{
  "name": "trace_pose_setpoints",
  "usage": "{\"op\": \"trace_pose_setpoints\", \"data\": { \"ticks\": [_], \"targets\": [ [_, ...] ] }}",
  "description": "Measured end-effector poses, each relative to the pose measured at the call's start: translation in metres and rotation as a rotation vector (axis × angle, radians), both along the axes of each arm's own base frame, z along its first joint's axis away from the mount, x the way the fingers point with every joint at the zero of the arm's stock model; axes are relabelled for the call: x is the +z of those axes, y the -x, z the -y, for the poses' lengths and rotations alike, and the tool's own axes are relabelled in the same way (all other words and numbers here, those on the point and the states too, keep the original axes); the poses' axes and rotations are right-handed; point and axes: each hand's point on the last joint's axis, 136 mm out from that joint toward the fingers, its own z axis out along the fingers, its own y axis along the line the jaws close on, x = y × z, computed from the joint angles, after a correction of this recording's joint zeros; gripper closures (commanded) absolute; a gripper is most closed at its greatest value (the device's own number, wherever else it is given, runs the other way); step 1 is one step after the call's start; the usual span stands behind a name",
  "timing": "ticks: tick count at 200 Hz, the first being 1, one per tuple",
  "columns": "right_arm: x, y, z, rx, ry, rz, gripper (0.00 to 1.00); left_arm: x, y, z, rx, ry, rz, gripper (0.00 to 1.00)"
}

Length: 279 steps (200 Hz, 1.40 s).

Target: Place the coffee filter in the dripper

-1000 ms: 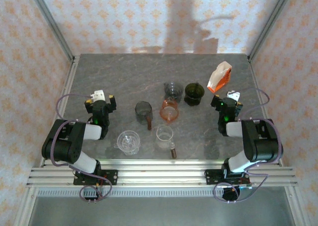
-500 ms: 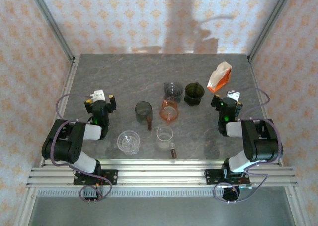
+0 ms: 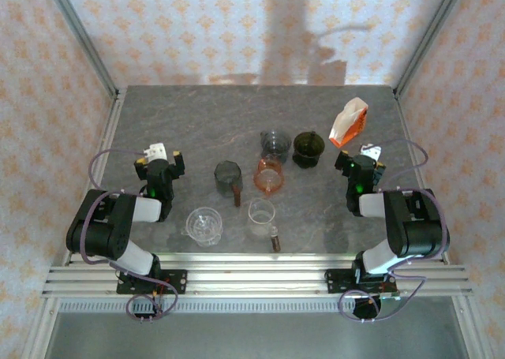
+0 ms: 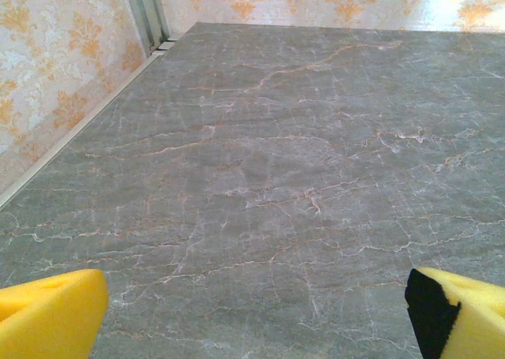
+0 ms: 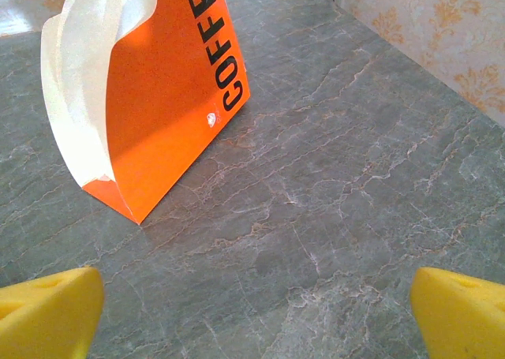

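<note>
1. The right gripper [image 3: 360,162] has its jaws wide apart and holds nothing; the left gripper [image 3: 160,158] is likewise spread and empty, over bare table [image 3: 197,114] at the left of the top view.
2. The coffee filters [image 5: 83,67] show as white paper sticking out of the orange packet [image 5: 170,91], upper left in the right wrist view; in the top view the packet stands at the upper right, just beyond the right gripper.
3. Several drippers sit in the middle of the top view, among them an orange dripper [image 3: 269,174] and a dark green dripper [image 3: 308,148]; which one is meant cannot be told.
4. The step in hand looks like the reach for a filter, and the right arm is the nearer; it would do well to aim for the white edge and pinch the paper alone, not the packet wall; a gentle pull should keep the light packet from tipping and avoid dragging out several sheets.
</note>
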Motion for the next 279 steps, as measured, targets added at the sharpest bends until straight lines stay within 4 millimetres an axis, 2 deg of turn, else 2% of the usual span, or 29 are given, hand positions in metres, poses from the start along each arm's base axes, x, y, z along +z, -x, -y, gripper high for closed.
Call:
{"op": "trace_pose_setpoints", "data": {
  "ticks": [142, 179, 231, 279],
  "targets": [
    [-0.002, -0.001, -0.006, 0.036, -0.013, -0.01, 0.01, 0.002, 0.001, 0.0, 0.0, 0.001, 0.005, 0.0],
    [0.006, -0.009, -0.007, 0.037, -0.011, -0.022, 0.01, 0.026, 0.005, -0.004, 0.022, -0.001, 0.065, 0.0],
    [0.031, -0.011, 0.009, -0.079, -0.018, -0.048, 0.01, 0.064, 0.014, -0.019, 0.129, 0.011, 0.095, 0.0],
    [0.046, 0.01, 0.021, -0.256, -0.007, -0.058, 0.01, 0.11, 0.014, -0.032, 0.276, 0.171, 0.166, 0.0]
  ]
}}
